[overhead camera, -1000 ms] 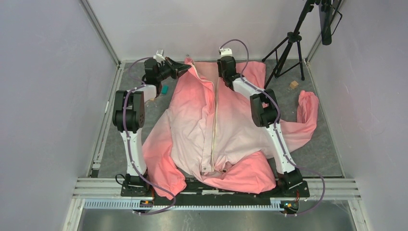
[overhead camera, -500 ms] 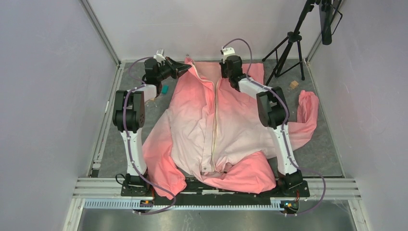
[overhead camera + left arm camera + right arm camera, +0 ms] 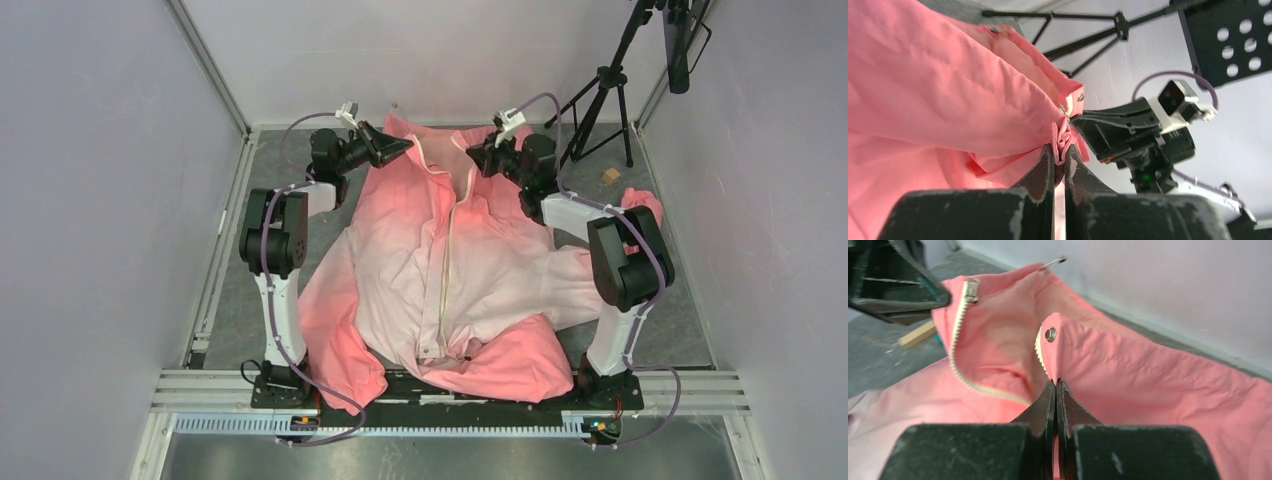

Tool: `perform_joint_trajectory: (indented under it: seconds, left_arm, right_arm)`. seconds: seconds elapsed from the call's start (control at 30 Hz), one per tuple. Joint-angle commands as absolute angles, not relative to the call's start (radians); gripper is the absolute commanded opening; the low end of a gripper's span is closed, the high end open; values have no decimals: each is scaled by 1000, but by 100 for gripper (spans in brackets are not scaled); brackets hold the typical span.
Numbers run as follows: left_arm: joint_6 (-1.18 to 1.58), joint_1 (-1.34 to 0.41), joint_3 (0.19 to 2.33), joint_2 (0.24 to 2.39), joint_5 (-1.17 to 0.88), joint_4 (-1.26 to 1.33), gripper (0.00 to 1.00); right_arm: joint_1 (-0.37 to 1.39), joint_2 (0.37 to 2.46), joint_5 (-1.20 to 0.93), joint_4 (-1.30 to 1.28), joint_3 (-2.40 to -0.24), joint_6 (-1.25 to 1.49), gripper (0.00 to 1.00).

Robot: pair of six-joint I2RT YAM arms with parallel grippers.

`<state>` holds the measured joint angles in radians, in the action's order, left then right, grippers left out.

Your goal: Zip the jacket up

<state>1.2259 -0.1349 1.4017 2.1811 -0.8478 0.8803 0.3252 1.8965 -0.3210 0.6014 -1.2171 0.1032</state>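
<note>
The pink jacket [image 3: 450,270] lies front up on the grey table, collar at the far end, its cream zipper strip [image 3: 445,280] running down the middle. The zipper is undone, its two edges lying side by side along most of their length and splitting apart at the collar. My left gripper [image 3: 405,148] is shut on the left collar edge; bunched fabric [image 3: 1064,134] sits between its tips [image 3: 1059,150]. My right gripper [image 3: 473,156] is shut on the right collar edge [image 3: 1068,347] just below a metal snap [image 3: 1050,334]. The zipper slider [image 3: 971,288] hangs at the top of the left teeth.
A black tripod [image 3: 600,95] stands at the far right corner. A small wooden block [image 3: 609,176] lies by it. The right sleeve [image 3: 640,215] is bunched behind my right arm. Grey walls close in the far and side edges.
My right arm has risen and lifted the right collar edge with it. My left gripper has shifted right with its collar edge. The collar now stands lifted and open.
</note>
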Motion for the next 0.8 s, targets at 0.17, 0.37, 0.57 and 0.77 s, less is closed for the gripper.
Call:
perform_joint_trajectory:
  seconds: [0.17, 0.37, 0.57, 0.77]
  left_arm:
    - [1017, -189, 1219, 1999, -1024, 1163, 2]
    - [1043, -191, 1204, 2012, -1057, 1285, 2]
    - [1172, -192, 1207, 2064, -1025, 1480, 2]
    - [1180, -190, 1206, 2072, -1022, 1499, 2]
  right_arm:
    - [271, 1729, -696, 913, -974, 279, 1]
    - [269, 1720, -779, 1028, -913, 326, 1]
    - [270, 1776, -828, 1262, -904, 548, 1]
    - [271, 1841, -834, 1283, -954, 661, 1]
